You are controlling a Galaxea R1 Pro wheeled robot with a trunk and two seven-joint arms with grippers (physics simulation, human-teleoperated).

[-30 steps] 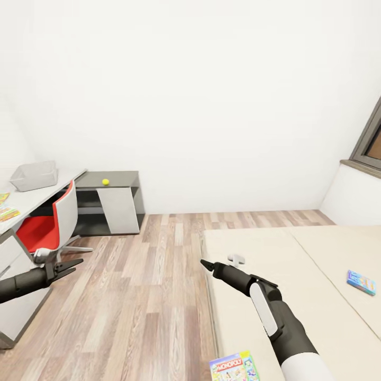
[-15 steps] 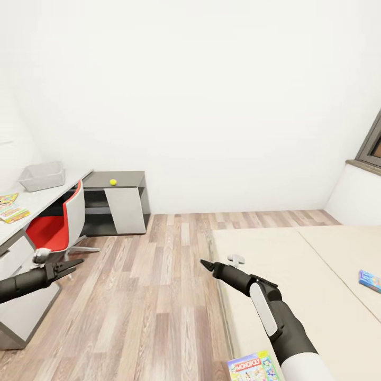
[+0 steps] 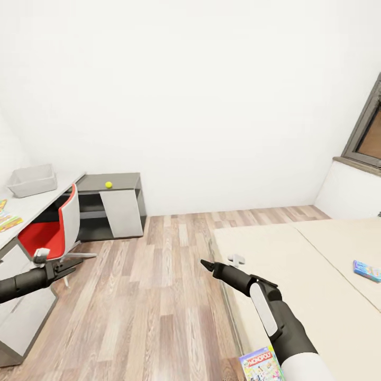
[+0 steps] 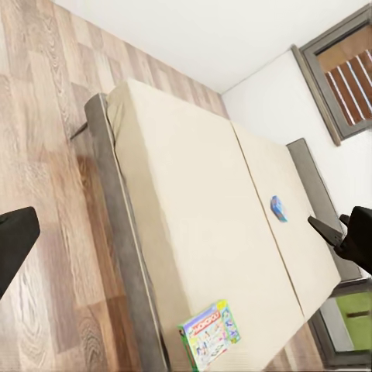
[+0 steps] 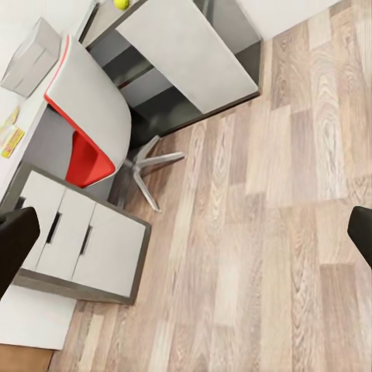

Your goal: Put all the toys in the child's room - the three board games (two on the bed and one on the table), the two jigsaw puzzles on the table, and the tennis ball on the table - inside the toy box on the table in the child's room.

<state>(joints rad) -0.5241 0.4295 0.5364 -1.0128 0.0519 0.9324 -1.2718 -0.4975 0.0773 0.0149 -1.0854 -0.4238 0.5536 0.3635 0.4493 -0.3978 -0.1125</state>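
Observation:
The grey toy box [image 3: 33,180] stands at the far end of the table [image 3: 45,197], and the tennis ball [image 3: 108,184] lies on the lower dark end unit. Flat colourful toys [image 3: 7,221] lie on the table at the picture's edge; whether they are jigsaw puzzles or a board game is unclear. On the bed [image 3: 296,264] lie a large cartoon-cover board game [image 3: 262,364] at the near edge and a small blue one [image 3: 368,270]. Both also appear in the left wrist view [image 4: 211,333] [image 4: 279,208]. My left gripper [image 3: 71,263] and right gripper [image 3: 204,263] hang open and empty over the floor.
A red and white swivel chair [image 3: 50,227] stands at the desk beyond the white drawers [image 5: 77,240]. Wood-plank floor [image 3: 159,275] runs between desk and bed. A grey-framed window [image 3: 368,132] sits at the right above a grey-brown ledge.
The whole picture has shifted, so the camera has moved: more of the window shows and the large board game sits further right. Both arms keep their pose.

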